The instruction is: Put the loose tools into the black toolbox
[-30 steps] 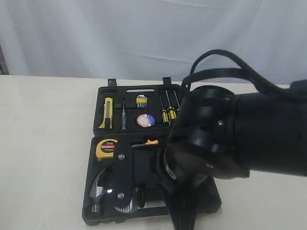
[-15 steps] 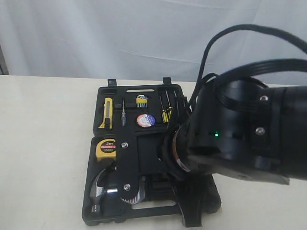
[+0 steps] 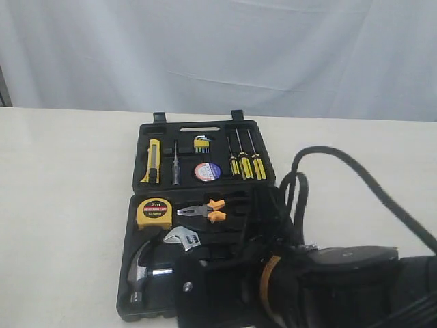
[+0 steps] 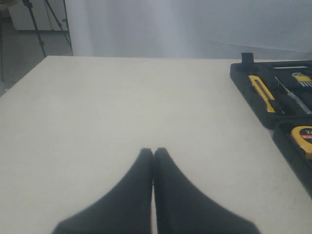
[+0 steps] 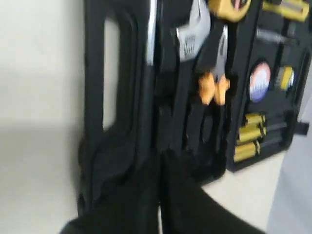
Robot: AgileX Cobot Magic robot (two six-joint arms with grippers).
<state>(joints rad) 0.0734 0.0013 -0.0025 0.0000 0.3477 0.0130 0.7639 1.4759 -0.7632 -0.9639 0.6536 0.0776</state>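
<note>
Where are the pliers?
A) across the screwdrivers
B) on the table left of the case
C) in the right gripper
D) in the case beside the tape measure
D: the pliers lie in the near half of the toolbox, just right of the tape measure.

The yellow square-bodied tape measure (image 3: 154, 214) carries "2m" in light figures on the dark label of its face; the smaller print beneath is unreadable. The white-blue-red label on the black tape roll (image 3: 207, 171) is too blurred to read.
</note>
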